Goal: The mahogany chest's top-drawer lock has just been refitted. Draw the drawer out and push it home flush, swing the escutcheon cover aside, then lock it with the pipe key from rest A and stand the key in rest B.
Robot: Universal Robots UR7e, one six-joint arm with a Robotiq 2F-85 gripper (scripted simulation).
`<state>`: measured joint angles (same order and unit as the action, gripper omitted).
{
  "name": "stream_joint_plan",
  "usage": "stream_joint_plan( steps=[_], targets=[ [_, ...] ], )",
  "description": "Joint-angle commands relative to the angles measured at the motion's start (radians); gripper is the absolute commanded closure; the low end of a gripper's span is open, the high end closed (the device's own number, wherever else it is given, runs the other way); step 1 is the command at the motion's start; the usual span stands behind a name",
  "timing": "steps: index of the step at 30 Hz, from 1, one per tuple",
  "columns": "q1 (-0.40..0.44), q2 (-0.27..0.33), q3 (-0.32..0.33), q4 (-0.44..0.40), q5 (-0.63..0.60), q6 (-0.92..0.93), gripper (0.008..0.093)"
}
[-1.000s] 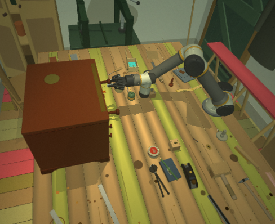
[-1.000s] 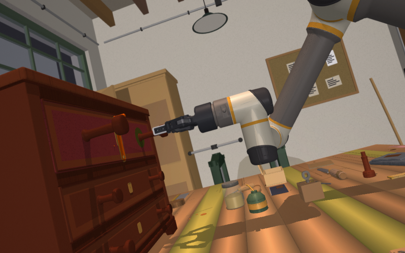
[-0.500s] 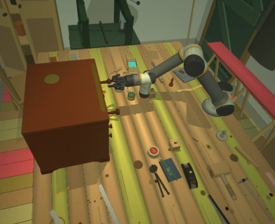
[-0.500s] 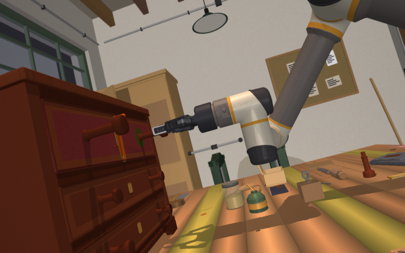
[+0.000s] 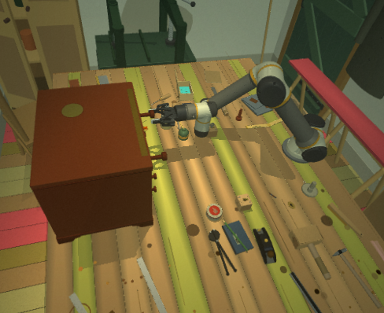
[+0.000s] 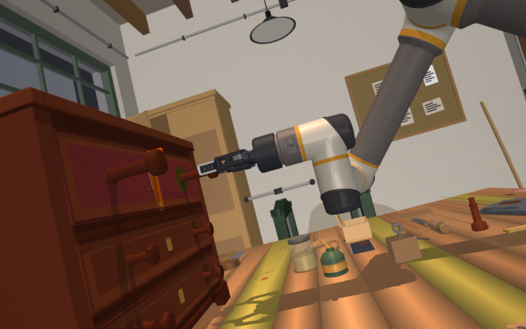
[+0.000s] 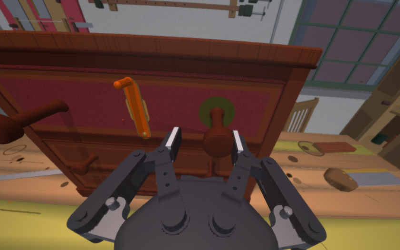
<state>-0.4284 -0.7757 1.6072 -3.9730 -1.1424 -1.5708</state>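
Note:
The top drawer (image 7: 133, 102) sits in the mahogany chest (image 5: 89, 153), its front level with the chest's face. An orange escutcheon cover (image 7: 134, 107) hangs over the middle of the drawer front. The drawer has two wooden knobs. The far knob (image 7: 217, 136) has a green disc behind it. My gripper (image 7: 206, 141) is open around this knob and holds nothing. The near knob (image 6: 142, 165) stands free. A key with a ring bow stands in a wooden block (image 6: 404, 245) on the bench. Another small block (image 5: 243, 202) sits further along.
Behind the chest stand a window and a tall wooden cabinet (image 6: 199, 163). A green oil can (image 6: 332, 262) and a tin (image 6: 304, 260) sit on the bench below my wrist. Tools lie scattered at the near end: dividers (image 5: 223, 251), a plane (image 5: 264, 243), a mallet (image 5: 312, 245).

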Motion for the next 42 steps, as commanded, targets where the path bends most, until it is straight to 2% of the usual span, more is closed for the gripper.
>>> stream_joint_plan(
  steps=[1, 11, 26, 34, 42],
  targets=[
    [0.000, -0.001, 0.000, 0.000, 0.000, 0.000, 0.0334],
    [-0.004, -0.009, 0.016, -0.009, 0.004, 0.000, 0.0334],
    [-0.056, -0.102, 0.219, -0.118, 0.055, 0.000, 0.0334],
    [-0.067, -0.119, 0.257, -0.139, 0.067, 0.000, 0.0334],
    [-0.067, -0.120, 0.258, -0.140, 0.068, 0.000, 0.0479]
  ],
)
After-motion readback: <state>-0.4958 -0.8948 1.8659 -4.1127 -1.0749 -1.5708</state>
